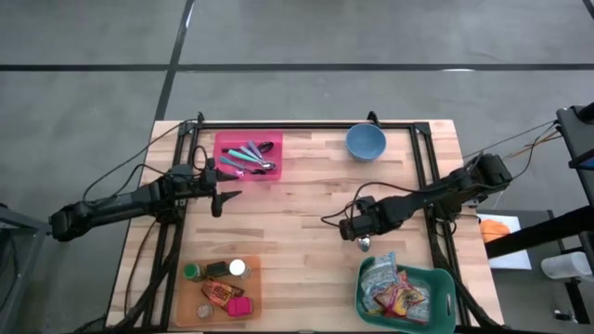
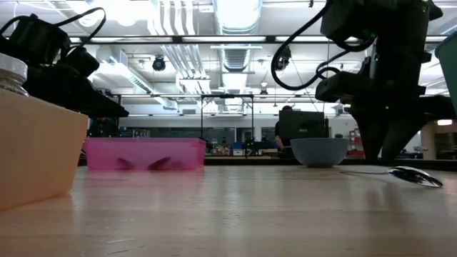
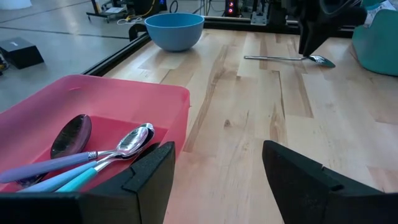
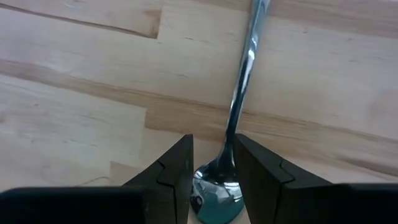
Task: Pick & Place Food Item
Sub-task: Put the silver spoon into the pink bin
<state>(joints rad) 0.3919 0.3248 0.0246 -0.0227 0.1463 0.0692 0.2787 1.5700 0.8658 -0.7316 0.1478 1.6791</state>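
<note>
A metal spoon (image 4: 244,74) lies flat on the wooden table, its bowl (image 1: 364,244) toward the near edge. My right gripper (image 4: 214,144) points down over it, open by a narrow gap. Its fingertips stand on either side of the spoon's neck, just behind the bowl. Food packets (image 1: 401,299) lie in a green basket (image 1: 444,278) at the near right. My left gripper (image 3: 217,180) waits open and holds nothing, beside the pink tray (image 3: 93,99) of cutlery at the far left. My right gripper comes at the spoon from above, its fingers across the neck (image 4: 231,149). The neck is thinner than the gap and runs close along one finger (image 4: 258,168). Whether that finger touches it, I cannot tell. The spoon rests on the table.
A blue bowl (image 1: 366,142) stands at the far edge. An orange tray (image 1: 252,301) with small bottles and packets sits at the near left. A black frame (image 1: 306,124) rims the table. Bare wood lies between the two arms.
</note>
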